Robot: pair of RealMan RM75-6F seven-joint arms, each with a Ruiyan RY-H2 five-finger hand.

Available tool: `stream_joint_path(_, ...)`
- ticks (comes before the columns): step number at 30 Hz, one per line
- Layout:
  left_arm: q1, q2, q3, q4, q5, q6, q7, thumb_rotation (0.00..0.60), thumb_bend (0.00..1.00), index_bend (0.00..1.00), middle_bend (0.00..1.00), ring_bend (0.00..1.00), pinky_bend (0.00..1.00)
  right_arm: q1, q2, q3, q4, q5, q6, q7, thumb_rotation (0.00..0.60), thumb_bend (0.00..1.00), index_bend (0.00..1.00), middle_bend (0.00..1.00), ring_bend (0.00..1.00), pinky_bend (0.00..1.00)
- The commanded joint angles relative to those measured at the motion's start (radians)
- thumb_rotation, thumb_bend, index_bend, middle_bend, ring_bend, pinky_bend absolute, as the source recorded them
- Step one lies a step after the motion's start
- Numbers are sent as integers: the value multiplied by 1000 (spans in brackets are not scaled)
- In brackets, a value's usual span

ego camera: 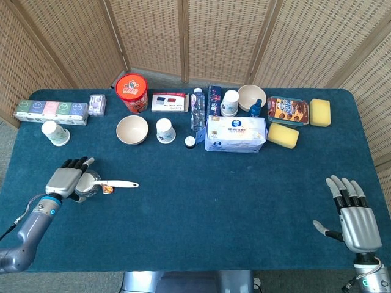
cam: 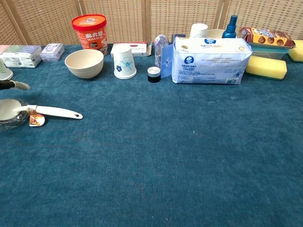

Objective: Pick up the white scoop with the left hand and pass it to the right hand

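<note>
The white scoop (ego camera: 120,184) lies flat on the blue table at the near left, its handle pointing right and a small orange tag (ego camera: 107,189) beside it. In the chest view the scoop (cam: 54,112) shows at the left edge, its round bowl (cam: 8,109) partly cut off. My left hand (ego camera: 68,179) hovers over the scoop's bowl end and hides only its left edge, fingers spread and pointing away from me; only a fingertip (cam: 16,85) shows in the chest view. My right hand (ego camera: 353,215) hovers open at the near right edge, far from the scoop.
Along the back stand a beige bowl (ego camera: 132,129), a paper cup (ego camera: 165,130), a red tub (ego camera: 132,92), a tissue pack (ego camera: 236,134) and yellow sponges (ego camera: 283,134). Another paper cup (ego camera: 55,132) stands behind my left hand.
</note>
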Motion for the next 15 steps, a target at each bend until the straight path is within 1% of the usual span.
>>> stream_joint_path(1,-16,-11,8,-16,-72,23,76,600,0,128,140,54,163,1,4,-4,-3,2,-8,0,509,0,0,0,0,0)
stream_joint_path(2,-20,-15,10,-16,-90,28,93,600,0,163,179,84,199,2,6,-5,-5,2,-11,2,509,0,0,0,0,0)
stream_joint_path(6,-34,-32,16,-28,-155,55,155,600,13,254,275,169,296,1,14,-5,-12,2,-11,9,507,0,0,0,0,0)
stream_joint_path(10,-39,-36,18,-59,-177,96,186,600,15,267,286,179,307,1,18,-6,-15,1,-11,16,508,0,0,0,0,0)
stream_joint_path(15,-39,-10,18,-112,-177,131,194,600,13,309,327,218,326,2,18,-9,-15,-1,-16,16,508,0,0,0,0,0)
